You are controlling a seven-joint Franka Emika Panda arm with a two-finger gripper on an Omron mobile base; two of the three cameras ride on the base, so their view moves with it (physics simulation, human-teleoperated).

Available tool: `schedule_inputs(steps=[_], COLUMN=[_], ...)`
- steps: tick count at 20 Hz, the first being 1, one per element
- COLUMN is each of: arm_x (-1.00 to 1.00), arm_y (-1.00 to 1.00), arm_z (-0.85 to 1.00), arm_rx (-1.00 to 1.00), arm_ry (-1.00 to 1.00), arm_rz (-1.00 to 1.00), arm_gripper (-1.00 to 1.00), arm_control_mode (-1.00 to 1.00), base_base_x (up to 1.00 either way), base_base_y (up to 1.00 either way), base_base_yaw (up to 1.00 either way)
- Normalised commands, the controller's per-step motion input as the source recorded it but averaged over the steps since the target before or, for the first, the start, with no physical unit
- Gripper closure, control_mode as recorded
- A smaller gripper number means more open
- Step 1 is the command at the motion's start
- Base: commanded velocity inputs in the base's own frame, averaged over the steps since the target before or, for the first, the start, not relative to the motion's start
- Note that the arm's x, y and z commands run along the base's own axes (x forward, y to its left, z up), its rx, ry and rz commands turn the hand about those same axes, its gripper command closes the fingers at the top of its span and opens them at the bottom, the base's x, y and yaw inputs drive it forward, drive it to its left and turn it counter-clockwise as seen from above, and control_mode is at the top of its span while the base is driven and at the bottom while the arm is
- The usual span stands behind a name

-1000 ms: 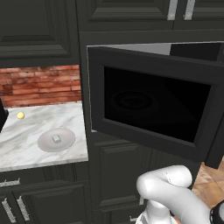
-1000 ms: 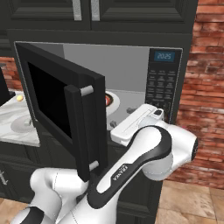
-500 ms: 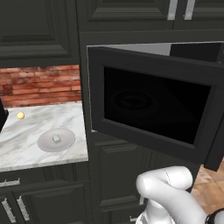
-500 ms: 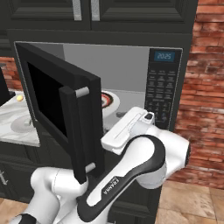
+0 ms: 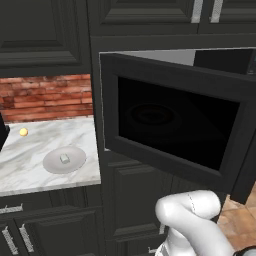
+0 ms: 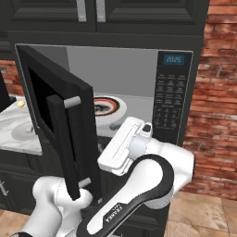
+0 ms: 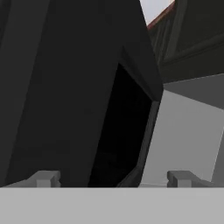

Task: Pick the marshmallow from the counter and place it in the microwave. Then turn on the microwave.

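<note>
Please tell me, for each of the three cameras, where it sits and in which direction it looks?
Left base view: behind the arm's left, facing counter, marshmallow on plate, open microwave door; white arm lower right.
Right base view: behind right, facing microwave interior, turntable; arm lower left.
Hand view: on the hand, gripper open, facing the door.
All share the door.

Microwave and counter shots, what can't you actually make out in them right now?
- Microwave floor: the open door and the arm hide part of it in the right base view.
- Keypad: labels too small to read in the right base view.
- Marshmallow on the plate: too small in the left base view to judge its shape.
- Counter: cut off by the left edge of the left base view.
- Gripper: the hand view shows its tips wide apart, nothing between.
</note>
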Motion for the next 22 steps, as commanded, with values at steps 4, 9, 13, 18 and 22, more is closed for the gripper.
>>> schedule_inputs(steps=[4, 9, 13, 18, 22], arm_x=[-0.37, -0.31, -0.27, -0.29, -0.32], arm_y=[0.25, 0.24, 0.28, 0.29, 0.3], arm_z=[0.01, 0.02, 0.0, 0.0, 0.0], arm_rx=[0.0, 0.0, 0.0, 0.0, 0.0], arm_ry=[-0.07, -0.06, -0.05, -0.06, -0.1], arm_rz=[0.11, 0.08, 0.07, 0.08, 0.06], arm_gripper=[-1.0, -1.0, -1.0, -1.0, -1.0], arm_control_mode=[-1.0, -1.0, -1.0, -1.0, -1.0], base_base_x=[0.0, 0.0, 0.0, 0.0, 0.0], base_base_y=[0.0, 0.0, 0.0, 0.0, 0.0], base_base_yaw=[0.0, 0.0, 0.0, 0.0, 0.0])
